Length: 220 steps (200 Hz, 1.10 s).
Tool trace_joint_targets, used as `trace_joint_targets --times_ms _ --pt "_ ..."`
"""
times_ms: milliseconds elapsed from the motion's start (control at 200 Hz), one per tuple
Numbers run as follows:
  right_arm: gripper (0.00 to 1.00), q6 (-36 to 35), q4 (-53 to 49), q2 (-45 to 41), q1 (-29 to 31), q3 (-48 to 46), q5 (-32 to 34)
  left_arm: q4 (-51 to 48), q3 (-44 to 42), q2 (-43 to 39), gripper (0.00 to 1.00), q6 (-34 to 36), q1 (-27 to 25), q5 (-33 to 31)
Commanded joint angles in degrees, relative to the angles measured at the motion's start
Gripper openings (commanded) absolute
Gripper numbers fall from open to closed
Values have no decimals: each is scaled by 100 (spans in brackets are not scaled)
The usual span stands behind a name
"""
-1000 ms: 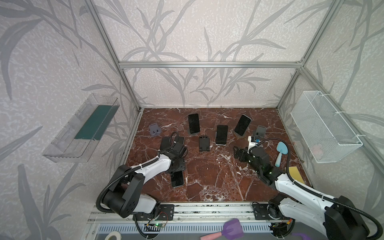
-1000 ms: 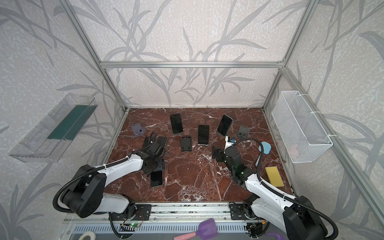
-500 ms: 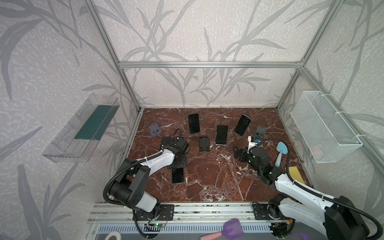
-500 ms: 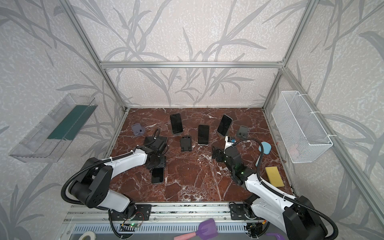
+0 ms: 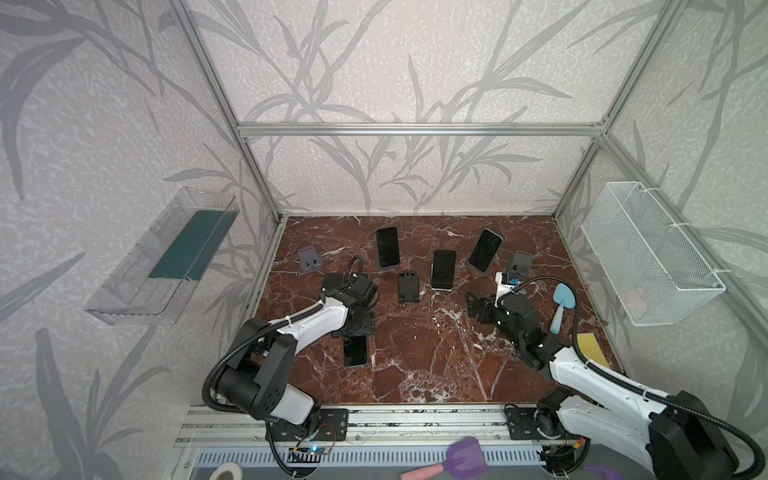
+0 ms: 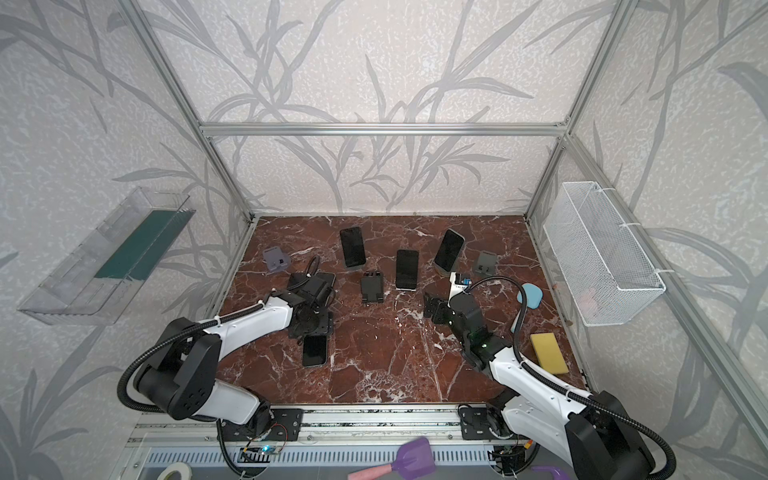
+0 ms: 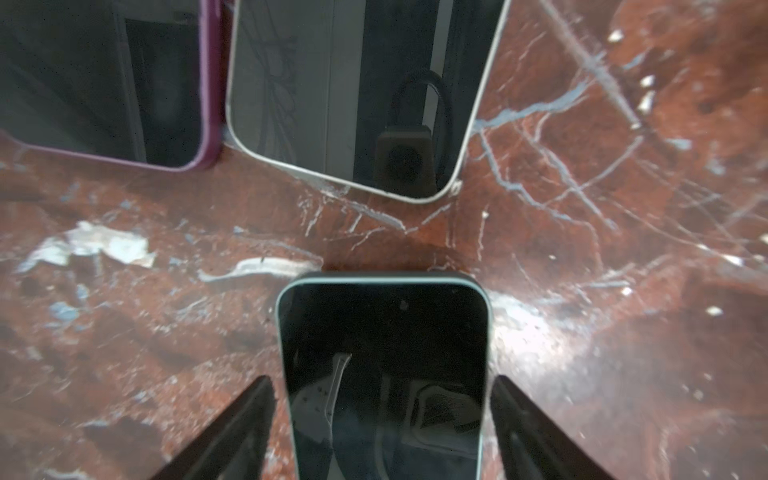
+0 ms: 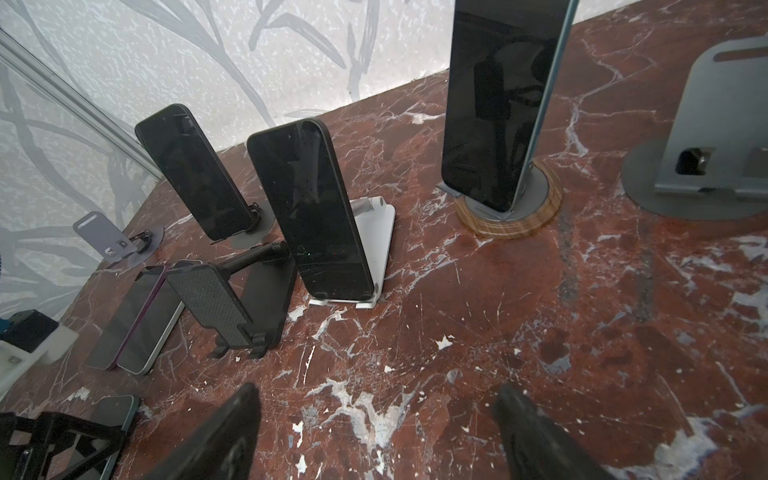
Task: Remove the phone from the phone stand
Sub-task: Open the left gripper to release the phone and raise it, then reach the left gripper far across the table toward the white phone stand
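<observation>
In both top views the phone (image 5: 355, 353) (image 6: 314, 351) lies flat and screen-up on the marble table (image 5: 436, 365), lower left of the floor's centre. Its long axis runs nearly straight up and down the frame. Its upper end is hidden under the left gripper (image 5: 358, 326), whose fingertips cannot be made out there. The right gripper (image 5: 478, 307) sits right of centre, well apart from the phone. In the left wrist view, the phone (image 7: 382, 340) lies between the fingers (image 7: 249, 419), long axis pointing straight away from the camera, its near end cut off by the frame. A sliver of table shows along each side, so the jaws stand parted just wider than the phone, gripping nothing. In the right wrist view the right gripper (image 8: 374, 395) is spread wide over the marble table, holding nothing, and the far end and much of one long side of the phone (image 8: 120, 409) show behind the left gripper.
</observation>
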Motion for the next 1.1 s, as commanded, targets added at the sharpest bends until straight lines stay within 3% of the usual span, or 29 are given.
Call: trace_joint_targets --times_ms 0,210,390,505,640,755,1095 --pt "88 63 189 10 27 -57 -11 -469 451 -372 85 75 -16 40" --pt "88 85 196 10 23 -60 -13 -760 1164 -1140 85 239 -11 -39" --pt "88 81 189 -106 23 -95 86 406 1195 -1712 80 -148 -203 93" --pt "90 -26 118 -133 25 -89 307 740 1542 -1302 81 -232 -772 -259" --pt "90 87 276 244 21 -37 97 1110 1829 -866 80 -192 -1320 -540" --pt "90 149 248 323 27 -11 66 1528 1930 -663 81 -157 -1510 -473" --pt "90 246 378 55 26 -257 480 1469 3153 461 81 121 -2045 -658"
